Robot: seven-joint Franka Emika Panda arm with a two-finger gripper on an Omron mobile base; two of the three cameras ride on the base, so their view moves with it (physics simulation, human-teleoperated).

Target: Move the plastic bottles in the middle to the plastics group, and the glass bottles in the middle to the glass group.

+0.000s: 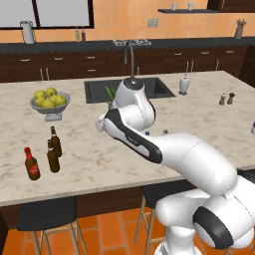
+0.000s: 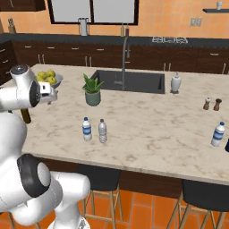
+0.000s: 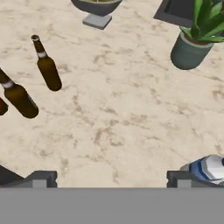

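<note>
Marble tabletop [image 1: 89, 149] in the left base view carried three dark bottles [image 1: 53, 154] at its left, the right base view showed two upright plastic bottles [image 2: 95, 129] mid-counter, and the hand view had the pincer [image 3: 111, 177] wide open, empty, blue-labelled bottle [image 3: 210, 168] beside its right tip.

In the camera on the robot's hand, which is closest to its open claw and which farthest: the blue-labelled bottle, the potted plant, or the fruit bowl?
From the gripper:
1. Blue-labelled bottle, beside one fingertip.
2. Potted plant, farther across the counter, same side.
3. Fruit bowl, farthest, at the far edge.
</note>
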